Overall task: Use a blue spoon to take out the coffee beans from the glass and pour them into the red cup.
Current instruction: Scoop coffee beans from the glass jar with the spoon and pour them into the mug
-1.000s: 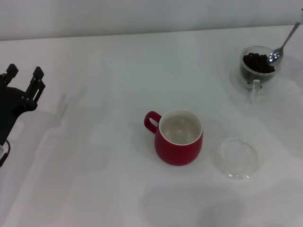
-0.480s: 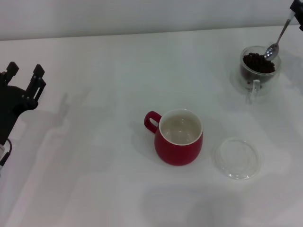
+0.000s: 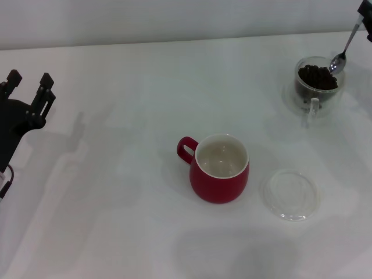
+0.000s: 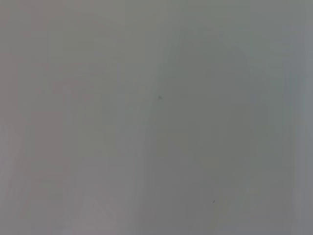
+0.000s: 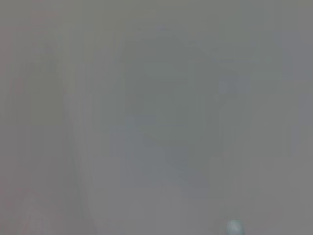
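The glass (image 3: 317, 82) sits far back on the robot's right side of the white table (image 3: 116, 192), w/ a heap of dark coffee beans (image 3: 317, 76) inside and its little clear handle pointing toward the robot. The blue spoon (image 3: 344, 50) hangs tilted over it: shiny bowl just above the glass's far right rim, thin neck running up and out to the top right corner. Can't tell if any beans are in the bowl. The right gripper (image 3: 367, 17) is only a dark sliver at that corner, right where the spoon neck ends; it looks to be carrying the spoon, but how far the pincer is closed can't be made out from here. The handle isn't visible.

The red cup (image 3: 219, 168) stands near the middle, well apart from the glass, loop handle toward the robot's left, white inside w/ no beans showing. Just beside it on the right lies a flat clear glass saucer (image 3: 290, 194), not touching.

The left gripper (image 3: 28, 83) is parked at the far left edge, above the table, its two dark fingers (image 3: 44, 84) apart w/ nothing between them.

Both wrist views show only blank grey, but for a small pale rounded tip at the bottom edge of the right one
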`<control>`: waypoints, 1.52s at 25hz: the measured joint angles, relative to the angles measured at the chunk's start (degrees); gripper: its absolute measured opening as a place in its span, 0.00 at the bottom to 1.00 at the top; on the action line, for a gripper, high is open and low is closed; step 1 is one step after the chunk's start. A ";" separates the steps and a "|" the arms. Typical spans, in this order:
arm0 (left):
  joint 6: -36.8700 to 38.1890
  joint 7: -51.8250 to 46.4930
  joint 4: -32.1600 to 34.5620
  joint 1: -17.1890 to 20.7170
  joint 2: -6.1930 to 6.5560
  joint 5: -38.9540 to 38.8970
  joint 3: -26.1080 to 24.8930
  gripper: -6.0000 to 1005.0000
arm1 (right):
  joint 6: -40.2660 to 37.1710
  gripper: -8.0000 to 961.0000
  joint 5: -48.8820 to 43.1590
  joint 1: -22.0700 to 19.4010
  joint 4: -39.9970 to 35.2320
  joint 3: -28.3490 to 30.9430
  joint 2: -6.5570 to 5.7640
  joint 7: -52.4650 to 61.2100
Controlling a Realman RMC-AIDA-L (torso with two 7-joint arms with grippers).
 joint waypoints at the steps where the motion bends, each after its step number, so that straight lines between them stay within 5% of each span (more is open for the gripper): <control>1: 0.00 0.00 0.06 -0.09 0.00 -0.01 -0.02 0.64 | 0.05 0.15 0.00 0.00 0.33 -0.04 0.03 -0.63; 19: 0.43 0.00 1.18 -1.15 0.18 -0.17 -0.11 0.64 | -1.80 0.15 0.91 0.23 2.71 0.42 0.01 0.30; 38: 0.49 0.00 2.69 -2.43 0.19 -0.89 -0.11 0.64 | -5.76 0.15 0.86 -0.79 3.45 -0.89 -0.43 18.61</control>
